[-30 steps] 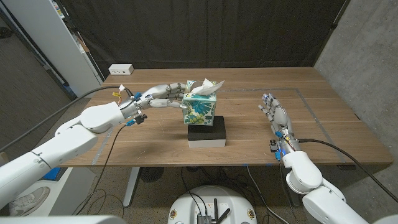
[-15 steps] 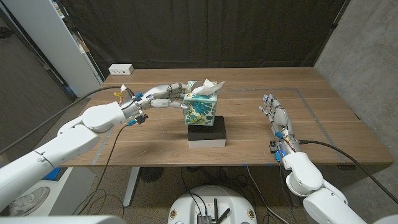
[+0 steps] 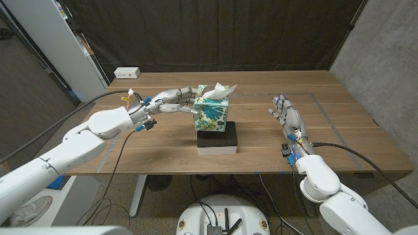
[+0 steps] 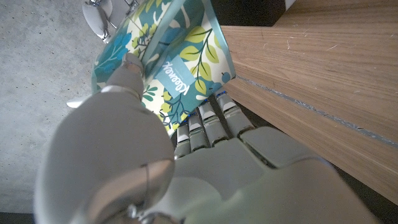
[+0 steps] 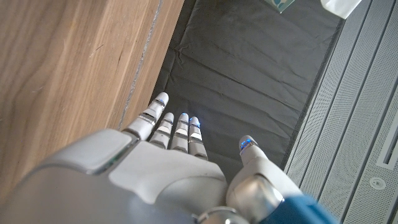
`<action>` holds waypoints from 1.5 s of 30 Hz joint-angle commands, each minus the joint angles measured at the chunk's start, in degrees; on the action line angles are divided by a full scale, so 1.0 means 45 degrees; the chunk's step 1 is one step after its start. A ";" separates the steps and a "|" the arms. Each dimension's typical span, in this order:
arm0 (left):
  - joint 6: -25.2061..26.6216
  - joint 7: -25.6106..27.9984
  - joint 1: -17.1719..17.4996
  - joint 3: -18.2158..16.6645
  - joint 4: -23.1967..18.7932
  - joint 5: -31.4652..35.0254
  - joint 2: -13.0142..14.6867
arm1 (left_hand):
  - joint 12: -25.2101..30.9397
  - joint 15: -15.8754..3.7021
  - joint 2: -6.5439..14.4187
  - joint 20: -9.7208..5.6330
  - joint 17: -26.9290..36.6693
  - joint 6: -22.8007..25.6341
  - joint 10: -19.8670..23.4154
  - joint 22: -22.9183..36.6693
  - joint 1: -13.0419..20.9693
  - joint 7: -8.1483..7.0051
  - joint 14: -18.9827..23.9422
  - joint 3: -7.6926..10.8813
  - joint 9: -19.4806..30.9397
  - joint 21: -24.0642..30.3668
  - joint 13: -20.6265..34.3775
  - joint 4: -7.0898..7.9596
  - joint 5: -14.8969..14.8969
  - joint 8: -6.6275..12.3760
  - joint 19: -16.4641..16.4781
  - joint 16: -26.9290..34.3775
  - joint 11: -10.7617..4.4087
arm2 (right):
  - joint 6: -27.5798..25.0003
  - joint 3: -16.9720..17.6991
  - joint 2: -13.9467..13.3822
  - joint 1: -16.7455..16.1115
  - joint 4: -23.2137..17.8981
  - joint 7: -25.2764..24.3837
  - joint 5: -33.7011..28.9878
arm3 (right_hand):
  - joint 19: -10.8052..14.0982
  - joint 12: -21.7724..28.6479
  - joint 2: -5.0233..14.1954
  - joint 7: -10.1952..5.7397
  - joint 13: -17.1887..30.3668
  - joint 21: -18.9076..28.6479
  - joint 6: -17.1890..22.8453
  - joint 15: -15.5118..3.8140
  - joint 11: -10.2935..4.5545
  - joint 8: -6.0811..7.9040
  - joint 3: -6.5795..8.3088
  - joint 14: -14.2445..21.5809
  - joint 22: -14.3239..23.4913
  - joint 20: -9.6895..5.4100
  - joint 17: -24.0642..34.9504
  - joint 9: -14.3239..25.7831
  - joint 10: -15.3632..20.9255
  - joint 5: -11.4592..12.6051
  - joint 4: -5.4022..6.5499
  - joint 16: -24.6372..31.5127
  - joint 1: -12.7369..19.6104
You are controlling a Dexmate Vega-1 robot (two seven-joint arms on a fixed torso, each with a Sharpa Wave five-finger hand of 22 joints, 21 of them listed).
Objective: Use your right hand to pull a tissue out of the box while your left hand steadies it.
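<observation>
A teal floral tissue box [image 3: 210, 116] is held in the air above a black block [image 3: 217, 140] in the middle of the table, with a white tissue [image 3: 219, 90] sticking up from its top. My left hand [image 3: 171, 102] reaches in from the left and holds the box, fingers against its left side and upper edge. In the left wrist view the thumb [image 4: 129, 67] presses one face of the tissue box [image 4: 171, 46] and the fingers [image 4: 211, 121] lie along another. My right hand [image 3: 287, 118] is well to the right of the box, fingers apart, holding nothing. The right wrist view has that right hand [image 5: 168, 165] with straight fingers.
A white power strip [image 3: 127, 72] lies at the table's far left corner. Thin tape lines [image 3: 321, 99] mark the wood on the right. A white cabinet [image 3: 62, 39] stands off the left side, a black curtain behind, a grey wall to the right.
My right hand has shifted slightly away from me and a little toward the box. The left hand and the box have not moved.
</observation>
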 commanded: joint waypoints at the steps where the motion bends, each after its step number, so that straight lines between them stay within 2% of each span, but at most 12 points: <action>1: 0.0045 0.0030 -0.0039 0.0055 -0.0052 0.0041 0.0019 | -0.0067 -0.1309 0.0112 -0.0963 0.0042 0.0075 0.0074 0.0067 -0.0004 -0.0002 0.0001 -0.0003 0.0054 -0.0022 0.0039 -0.0003 0.0074 -0.0005 0.0789 -0.0024 -0.0062 | -0.0708 0.0107 -0.0252 0.0153 -0.0792 -0.0025 0.0034 | 0.0148 0.0084 0.0463 0.0137 0.0031 -0.0020 0.0050 0.0222 0.0181 0.0105 0.0076 0.0061 0.0064 0.0120 0.0045 0.0040 0.0114 -0.0013 -0.0026 0.0084 0.0035; 7: 0.0058 0.0029 -0.0054 0.0068 -0.0058 0.0046 0.0026 | -0.0080 -0.1306 0.0130 -0.0959 0.0040 0.0071 0.0058 0.0068 -0.0002 0.0011 -0.0010 0.0016 0.0055 -0.0037 0.0045 -0.0006 0.0078 -0.0015 0.0784 -0.0040 -0.0068 | -0.1169 0.0240 -0.0293 0.0186 -0.1220 -0.0200 0.0089 | 0.0182 0.0078 0.0477 0.0204 0.0032 -0.0027 0.0070 0.0236 0.0173 0.0109 0.0083 0.0078 0.0065 0.0148 0.0052 0.0041 0.0111 -0.0018 -0.0040 0.0094 0.0050; 13: 0.0095 0.0032 -0.0129 0.0127 -0.0043 0.0098 -0.0011 | -0.0091 -0.1296 0.0131 -0.0942 0.0037 0.0073 0.0047 0.0069 -0.0003 0.0001 -0.0012 0.0019 0.0056 -0.0056 0.0051 -0.0011 0.0077 -0.0023 0.0768 -0.0049 -0.0064 | -0.1151 0.0266 -0.0271 0.0318 -0.1329 -0.0249 -0.0074 | 0.0253 0.0091 0.0488 0.0236 0.0032 -0.0027 0.0093 0.0322 0.0241 0.0113 0.0102 0.0165 0.0066 0.0165 0.0054 0.0042 0.0160 -0.0025 -0.0078 0.0128 0.0091; 29: 0.0245 -0.0094 -0.0418 0.0324 0.0102 0.0084 -0.0145 | -0.0101 -0.1286 0.0167 -0.0955 0.0035 0.0072 0.0068 0.0072 -0.0014 0.0010 0.0011 0.0055 0.0060 -0.0088 0.0064 -0.0009 0.0080 -0.0046 0.0755 -0.0064 -0.0055 | -0.3109 0.0524 -0.0514 0.0864 -0.2249 -0.0683 0.0424 | 0.0371 0.0078 0.0572 0.0268 0.0034 -0.0050 0.0099 0.0352 0.0273 0.0100 0.0206 0.0193 0.0069 0.0214 0.0046 0.0044 0.0173 -0.0037 -0.0197 0.0130 0.0249; 45: 0.0274 -0.0255 -0.0776 0.0526 0.0320 0.0104 -0.0319 | -0.0129 -0.1293 0.0150 -0.0961 0.0034 0.0070 0.0056 0.0074 -0.0005 -0.0002 0.0004 0.0046 0.0061 -0.0113 0.0071 -0.0028 0.0074 -0.0071 0.0754 -0.0076 -0.0034 | -0.3510 0.0440 -0.0697 0.1347 -0.2596 -0.0859 -0.0130 | 0.0433 0.0080 0.0590 0.0268 0.0035 -0.0076 0.0119 0.0340 0.0256 0.0100 0.0271 0.0239 0.0071 0.0228 0.0043 0.0045 0.0210 -0.0063 -0.0289 0.0141 0.0362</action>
